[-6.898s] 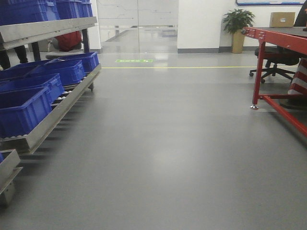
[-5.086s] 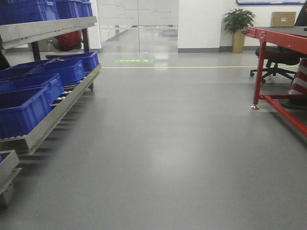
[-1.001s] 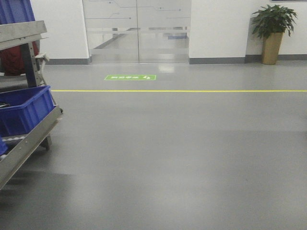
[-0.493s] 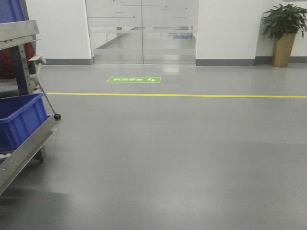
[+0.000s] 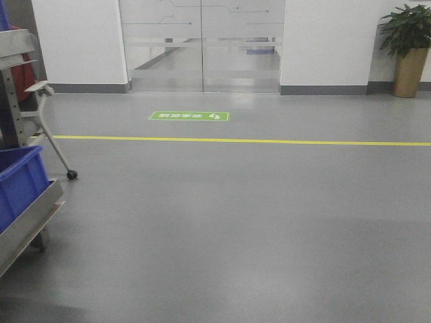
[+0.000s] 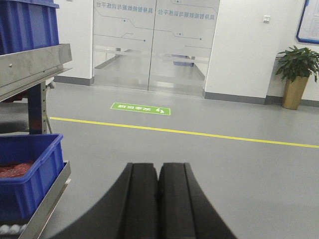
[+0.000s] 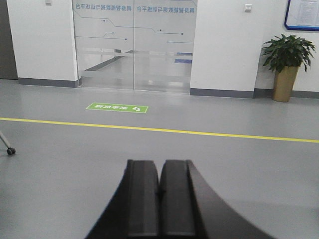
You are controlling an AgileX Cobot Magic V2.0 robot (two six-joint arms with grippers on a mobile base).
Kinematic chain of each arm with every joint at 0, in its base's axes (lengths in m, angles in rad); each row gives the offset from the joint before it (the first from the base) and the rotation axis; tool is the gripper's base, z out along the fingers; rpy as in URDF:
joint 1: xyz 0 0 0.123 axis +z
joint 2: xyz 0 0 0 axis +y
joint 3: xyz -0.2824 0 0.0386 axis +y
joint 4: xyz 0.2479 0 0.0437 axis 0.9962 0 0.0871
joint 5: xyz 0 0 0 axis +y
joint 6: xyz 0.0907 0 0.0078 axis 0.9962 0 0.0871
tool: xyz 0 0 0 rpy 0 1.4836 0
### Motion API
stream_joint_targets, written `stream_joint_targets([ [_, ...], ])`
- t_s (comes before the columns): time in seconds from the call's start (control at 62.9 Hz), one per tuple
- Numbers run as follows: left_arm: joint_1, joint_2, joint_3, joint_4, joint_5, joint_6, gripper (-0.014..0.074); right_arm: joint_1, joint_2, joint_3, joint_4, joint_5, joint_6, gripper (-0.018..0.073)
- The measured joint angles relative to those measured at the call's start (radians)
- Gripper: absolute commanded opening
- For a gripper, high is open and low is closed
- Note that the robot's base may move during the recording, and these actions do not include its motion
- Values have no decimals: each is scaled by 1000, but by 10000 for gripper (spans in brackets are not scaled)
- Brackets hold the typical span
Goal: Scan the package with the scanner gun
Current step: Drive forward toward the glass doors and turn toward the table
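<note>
The left gripper has its two black fingers pressed tight together, with nothing between them. The right gripper is the same: fingers pressed together, holding nothing. Both point out over the gray floor.

The box and the scanner do not show in any view, so I cannot tell where they lie from the grippers.

A yellow line runs across the floor from side to side. Just past it a green sign lies flat on the floor, in front of the glass doors. A plant in a tall pot stands by the white wall on the right.

On the left a metal rack holds a blue bin. In the left wrist view something red lies inside the bin. Near the rack a thin gray leg with a small black wheel slants down to the floor.
</note>
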Motion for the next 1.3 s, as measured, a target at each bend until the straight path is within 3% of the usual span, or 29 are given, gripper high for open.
stream_joint_targets([
  [1.303, 0, 0, 0, 0, 0, 0, -111, 0, 0, 0, 0, 0, 0, -162],
])
